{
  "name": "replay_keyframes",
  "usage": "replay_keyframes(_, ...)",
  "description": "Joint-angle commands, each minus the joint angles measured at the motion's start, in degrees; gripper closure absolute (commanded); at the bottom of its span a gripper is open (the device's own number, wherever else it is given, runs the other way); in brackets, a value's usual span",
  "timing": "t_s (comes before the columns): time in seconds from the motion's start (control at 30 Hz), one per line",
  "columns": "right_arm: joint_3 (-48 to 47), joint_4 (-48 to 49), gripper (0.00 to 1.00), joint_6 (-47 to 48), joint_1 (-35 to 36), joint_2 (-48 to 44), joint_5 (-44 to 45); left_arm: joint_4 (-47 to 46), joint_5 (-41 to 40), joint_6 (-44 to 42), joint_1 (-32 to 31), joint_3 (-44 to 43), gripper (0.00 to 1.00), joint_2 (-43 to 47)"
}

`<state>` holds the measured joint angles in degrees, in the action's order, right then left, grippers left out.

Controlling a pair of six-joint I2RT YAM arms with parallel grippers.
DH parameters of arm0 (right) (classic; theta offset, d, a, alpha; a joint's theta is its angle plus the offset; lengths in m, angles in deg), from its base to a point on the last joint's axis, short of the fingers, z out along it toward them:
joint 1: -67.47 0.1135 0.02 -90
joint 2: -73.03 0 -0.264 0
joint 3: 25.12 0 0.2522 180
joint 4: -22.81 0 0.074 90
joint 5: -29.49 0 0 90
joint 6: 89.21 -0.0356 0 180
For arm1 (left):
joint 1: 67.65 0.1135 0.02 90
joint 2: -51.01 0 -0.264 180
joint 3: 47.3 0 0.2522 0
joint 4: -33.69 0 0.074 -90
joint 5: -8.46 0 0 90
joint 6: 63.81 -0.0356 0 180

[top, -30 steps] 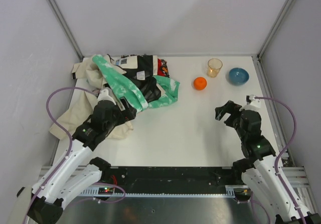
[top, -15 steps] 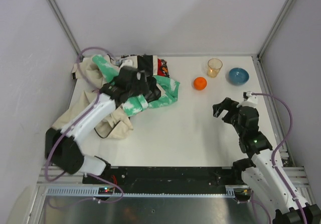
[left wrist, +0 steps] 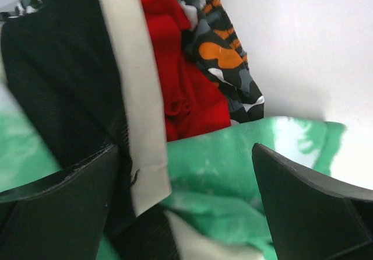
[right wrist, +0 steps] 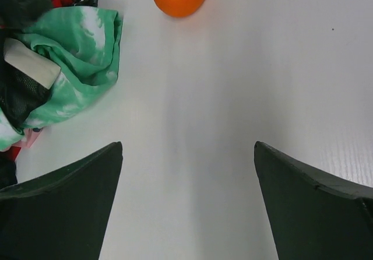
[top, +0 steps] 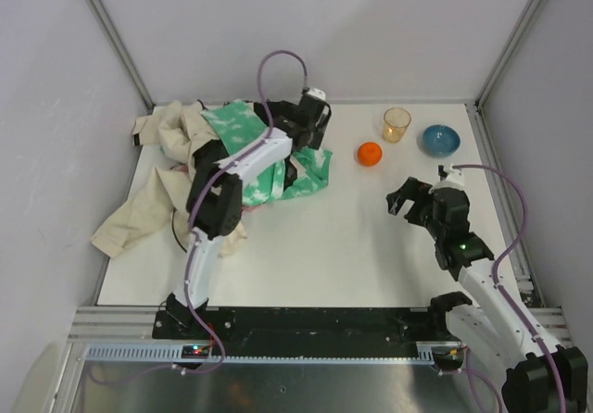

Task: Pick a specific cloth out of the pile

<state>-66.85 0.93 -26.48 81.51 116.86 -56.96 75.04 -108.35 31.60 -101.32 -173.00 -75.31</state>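
**Cloth** [left wrist: 186,91]: plain red, bunched at the far right corner of the pile [top: 167,144]. It is wedged between a black garment [left wrist: 58,79] with a pale band and the orange-printed cloth [left wrist: 224,56]. A green cloth [left wrist: 233,172] laps its near edge, so only part of the red shows.

**Left gripper** [left wrist: 185,155]: jaws spread wide, nothing held, hovering close over the red folds.

**Step in hand**, as I read it: closing in for the pinch. It is best done by dropping onto the red ridge alone, one finger either side of a fold, clear of the pale band and the print. A slow lift should then let the neighbours slide off.

**Right gripper** [top: 409,200]: jaws apart and empty, over bare table [top: 352,237], well apart from the pile. The ball [top: 370,154] lies beyond it.

**Change:** half a second ago the left arm was over the pile's middle; it now reaches to the far corner. The right arm has hardly shifted.
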Motion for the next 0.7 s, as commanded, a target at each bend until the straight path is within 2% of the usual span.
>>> replay_keyframes(0.0,0.2,3.8,0.01,0.8,-0.2,1.6,-0.8,2.6,-7.7,-9.0,-2.2,-5.2,0.0,-7.6)
replay_keyframes(0.13,0.2,4.9,0.01,0.8,-0.2,3.4,-1.5,3.8,-3.0,-6.3,-2.1,-4.4,0.0,-10.6)
replay_keyframes(0.37,0.2,5.2,0.01,0.5,-0.2,4.7,-2.2,6.6,-3.4,-3.9,-1.4,-4.5,0.02,-15.7)
replay_keyframes(0.4,0.2,5.4,0.01,0.5,-0.2,4.7,-2.2,7.1,-3.1,-3.4,-1.2,-4.6,0.08,-16.1)
replay_keyframes(0.43,0.2,5.5,0.01,0.4,-0.2,4.7,-2.2,7.6,-2.9,-2.8,-0.8,-4.8,0.18,-16.3)
replay_keyframes(0.47,0.2,5.8,0.01,0.4,-0.2,4.7,-2.2,8.2,-2.8,-2.4,-0.6,-4.9,0.33,-16.3)
replay_keyframes(0.53,0.2,6.5,0.01,0.4,-0.1,4.9,-2.6,9.2,-3.1,-1.8,-0.1,-4.9,0.74,-15.6)
replay_keyframes(0.57,0.2,7.0,0.01,0.4,-0.1,5.0,-2.8,9.7,-3.5,-1.3,0.2,-4.7,0.87,-14.6)
replay_keyframes(0.6,0.2,8.4,0.01,0.4,-0.1,5.2,-2.8,9.9,-3.5,-0.8,0.5,-4.2,0.93,-13.2)
replay_keyframes(0.67,0.2,11.3,0.01,0.3,-0.1,6.2,-5.4,10.1,-1.9,0.2,1.3,-2.8,0.98,-9.3)
